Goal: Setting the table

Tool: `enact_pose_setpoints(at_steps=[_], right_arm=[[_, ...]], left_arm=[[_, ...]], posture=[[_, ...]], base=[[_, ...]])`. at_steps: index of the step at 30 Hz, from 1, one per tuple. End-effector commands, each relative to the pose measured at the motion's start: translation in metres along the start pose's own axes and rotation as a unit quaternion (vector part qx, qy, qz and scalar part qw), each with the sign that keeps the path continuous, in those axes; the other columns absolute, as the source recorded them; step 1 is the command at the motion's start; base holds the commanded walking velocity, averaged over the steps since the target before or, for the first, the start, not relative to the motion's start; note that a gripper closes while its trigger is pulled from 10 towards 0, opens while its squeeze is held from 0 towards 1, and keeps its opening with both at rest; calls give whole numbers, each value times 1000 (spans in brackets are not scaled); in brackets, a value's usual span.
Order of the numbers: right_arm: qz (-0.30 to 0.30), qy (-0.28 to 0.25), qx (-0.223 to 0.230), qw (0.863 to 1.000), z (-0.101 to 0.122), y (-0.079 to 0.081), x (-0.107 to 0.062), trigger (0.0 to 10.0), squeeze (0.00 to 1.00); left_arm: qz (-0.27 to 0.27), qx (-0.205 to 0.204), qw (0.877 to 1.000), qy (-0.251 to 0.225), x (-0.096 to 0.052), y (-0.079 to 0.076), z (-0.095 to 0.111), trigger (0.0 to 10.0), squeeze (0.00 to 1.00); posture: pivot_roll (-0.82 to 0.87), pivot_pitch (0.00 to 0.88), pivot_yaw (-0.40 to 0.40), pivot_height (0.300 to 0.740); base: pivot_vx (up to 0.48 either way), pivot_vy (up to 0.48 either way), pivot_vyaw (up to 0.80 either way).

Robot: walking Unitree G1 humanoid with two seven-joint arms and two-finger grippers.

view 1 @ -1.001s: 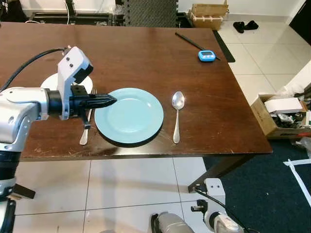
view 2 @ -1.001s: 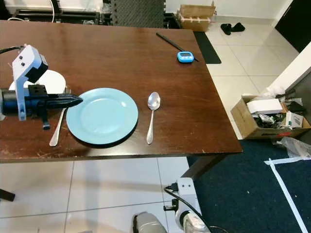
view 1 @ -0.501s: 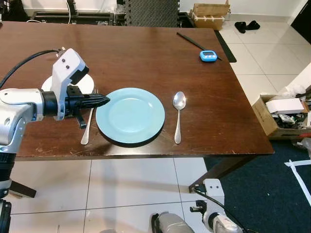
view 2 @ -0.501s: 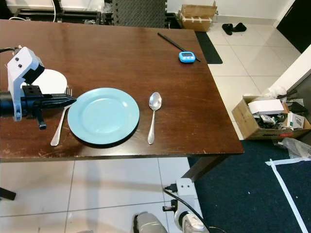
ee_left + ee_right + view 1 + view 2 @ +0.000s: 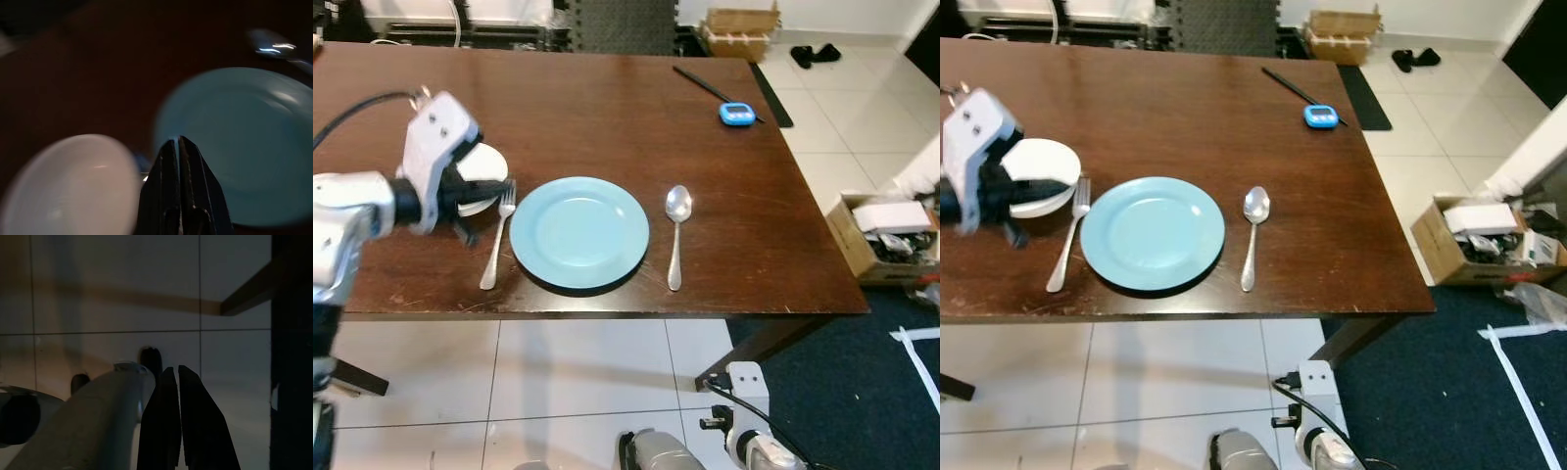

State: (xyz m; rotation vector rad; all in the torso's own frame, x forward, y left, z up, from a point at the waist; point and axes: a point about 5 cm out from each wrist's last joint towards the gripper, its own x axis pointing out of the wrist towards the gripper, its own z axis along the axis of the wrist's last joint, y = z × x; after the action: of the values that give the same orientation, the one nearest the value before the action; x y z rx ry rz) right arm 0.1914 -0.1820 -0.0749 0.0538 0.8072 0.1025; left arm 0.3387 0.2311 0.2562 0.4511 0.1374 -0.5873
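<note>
Blue plate (image 5: 578,231) centred on table (image 5: 607,117); fork (image 5: 496,240) left, spoon (image 5: 676,233) right. My left pincer (image 5: 178,143), closed and empty, hovers beside white bowl (image 5: 1042,174). Right pincer (image 5: 175,374) closed, idle.

head pair: down on table (image 5: 607,117) | wrists: close, along fingers

Table (image 5: 607,108): plate (image 5: 579,232), fork (image 5: 496,241), spoon (image 5: 676,233).

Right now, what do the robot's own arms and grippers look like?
The left arm is a rounded silver tube ending in a boxy pale grey wrist housing, with a black cable looping off behind it. The left gripper has two long black fingers tapering to a point. The right gripper has matching black fingers.
</note>
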Motion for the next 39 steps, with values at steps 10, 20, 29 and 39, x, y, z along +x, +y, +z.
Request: enact_pose_setpoints(at_steps=[10,20,29,39], right_arm=[[-3,10,7,1000,-8,1,-2,10000,0],[-10,10,8,1000,-10,-6,-5,10000,0],[-8,13,7,1000,-12,-6,-5,10000,0],[-9,8,7,1000,-7,-5,-3,10000,0]], left_arm=[[134,15,988,75,21,3,-35,10000,0],[19,24,999,43,28,-21,-33,0,0],[27,21,996,77,34,-25,-56,0,0],[32,14,995,95,41,-31,-72,0,0]], posture=[[52,84,-10,740],[46,93,-12,740],[50,93,-13,740],[46,86,-8,740]], base=[[0,0,0],[0,0,0],[0,0,0],[0,0,0]])
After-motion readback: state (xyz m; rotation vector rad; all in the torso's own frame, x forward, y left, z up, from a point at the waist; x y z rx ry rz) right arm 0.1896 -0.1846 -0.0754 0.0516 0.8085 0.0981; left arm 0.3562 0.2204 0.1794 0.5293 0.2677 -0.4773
